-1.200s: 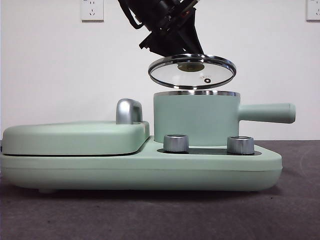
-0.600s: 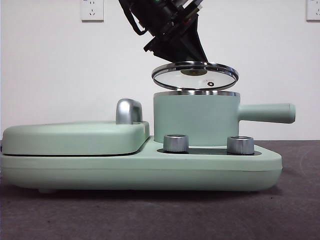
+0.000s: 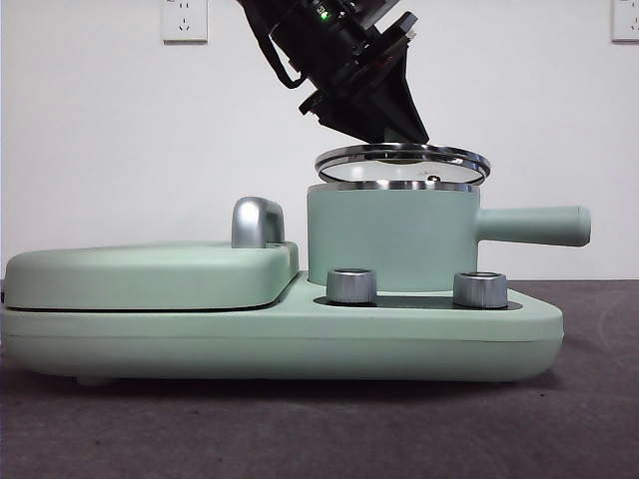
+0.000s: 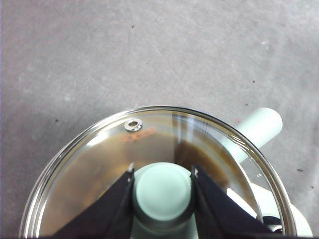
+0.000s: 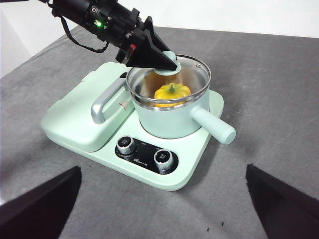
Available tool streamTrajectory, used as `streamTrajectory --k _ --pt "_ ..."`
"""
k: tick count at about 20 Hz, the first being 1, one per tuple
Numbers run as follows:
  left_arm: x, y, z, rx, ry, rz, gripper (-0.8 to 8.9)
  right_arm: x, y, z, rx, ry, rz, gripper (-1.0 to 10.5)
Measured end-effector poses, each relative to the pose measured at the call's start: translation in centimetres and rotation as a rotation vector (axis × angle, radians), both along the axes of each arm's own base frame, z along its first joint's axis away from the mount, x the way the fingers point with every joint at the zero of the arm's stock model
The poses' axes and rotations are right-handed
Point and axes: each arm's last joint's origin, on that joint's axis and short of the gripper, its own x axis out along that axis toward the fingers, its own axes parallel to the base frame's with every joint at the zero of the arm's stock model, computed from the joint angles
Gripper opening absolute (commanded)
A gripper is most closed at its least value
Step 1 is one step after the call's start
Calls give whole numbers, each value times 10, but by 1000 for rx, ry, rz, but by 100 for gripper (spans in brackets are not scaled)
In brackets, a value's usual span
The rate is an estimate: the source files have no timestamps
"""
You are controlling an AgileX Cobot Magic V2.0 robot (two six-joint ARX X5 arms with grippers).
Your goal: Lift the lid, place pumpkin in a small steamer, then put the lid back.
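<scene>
Two white wall sockets (image 3: 184,19) sit on the pale wall behind the grey table (image 5: 279,74). Left tool (image 4: 162,172) pinches the lid (image 3: 403,163) knob over the steamer (image 3: 389,238); right tool (image 5: 159,219) hangs spread.

Robot arm hardware, black finish throughout.

Left gripper (image 5: 167,62): matte black body tapering to a wedge; two flat black jaws with pale, scuffed inner tips seen in the left wrist view (image 4: 162,186); a small green indicator light, a red mark near the jaw base, and looped black cables along the arm. Right gripper (image 5: 164,209): two broad, dark, flat-faced jaws, blurred at the picture corners.
</scene>
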Motion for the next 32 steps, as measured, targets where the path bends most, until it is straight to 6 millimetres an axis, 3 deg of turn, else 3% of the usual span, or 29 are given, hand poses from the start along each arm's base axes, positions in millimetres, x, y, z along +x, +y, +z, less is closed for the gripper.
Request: streamTrajectory --k 29,32 --pt "3 -3 -10 92 -75 13 20 0 0 0 6 4 -3 523" --pt "3 -3 -10 89 -72 17 77 0 0 0 6 4 -3 523"
